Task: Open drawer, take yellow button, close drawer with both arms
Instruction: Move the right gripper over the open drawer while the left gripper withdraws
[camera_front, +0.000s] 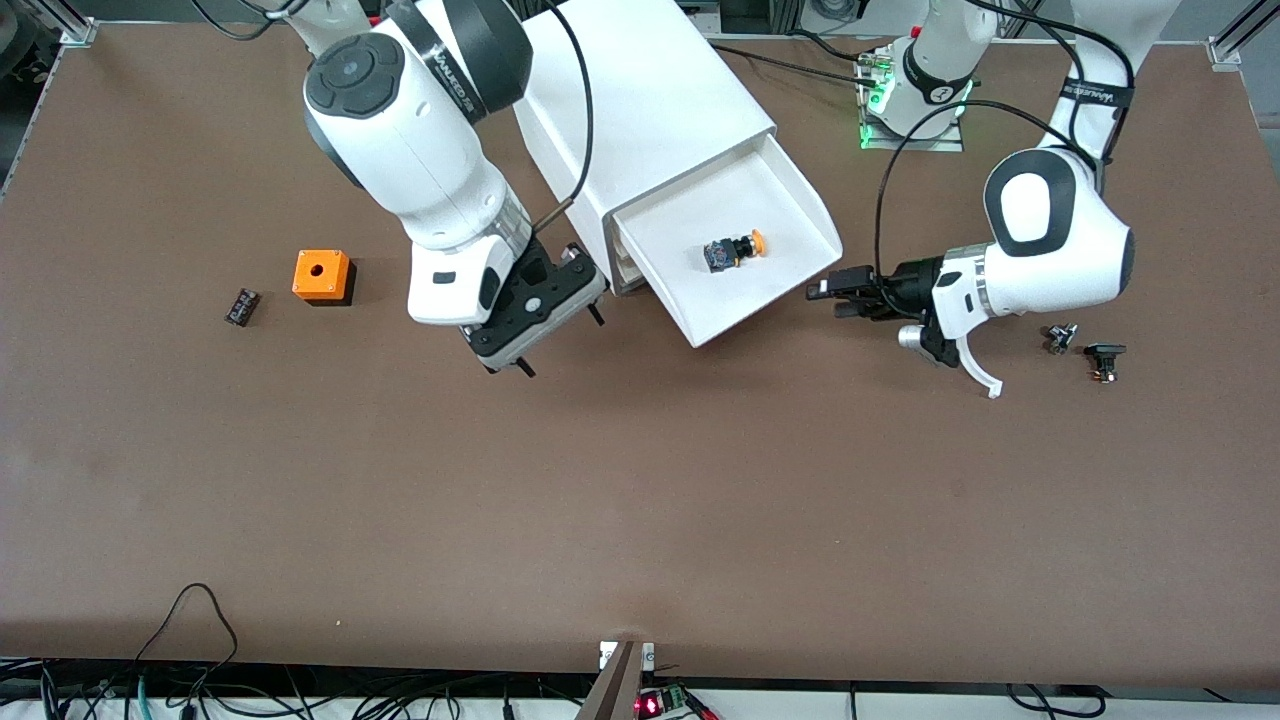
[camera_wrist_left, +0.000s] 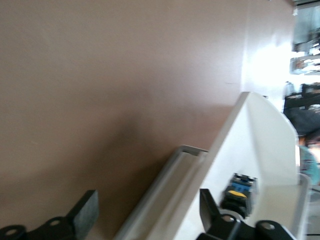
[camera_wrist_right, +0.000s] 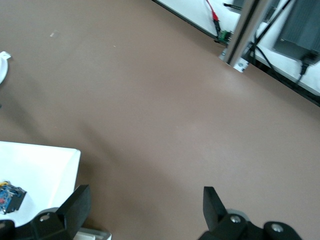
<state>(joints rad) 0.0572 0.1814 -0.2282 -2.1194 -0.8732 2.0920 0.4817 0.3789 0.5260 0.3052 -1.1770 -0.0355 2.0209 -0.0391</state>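
orange cube (camera_front: 321, 275) | black ribbed block (camera_front: 242, 306) beside | 2 small black parts (camera_front: 1085, 350)

The right arm reaches down from its base, wrist bent, so that the right gripper (camera_front: 556, 335) hangs just beside the cabinet (camera_front: 640, 110), at its front corner toward the right arm's end of the table, fingers (camera_wrist_right: 75, 202) spread apart and holding nothing. The left arm bends at the elbow, wrist level, and the left gripper (camera_front: 830, 294) points at the cabinet's pulled-out drawer, its fingers (camera_wrist_left: 85, 210) parted and just off the drawer's edge.
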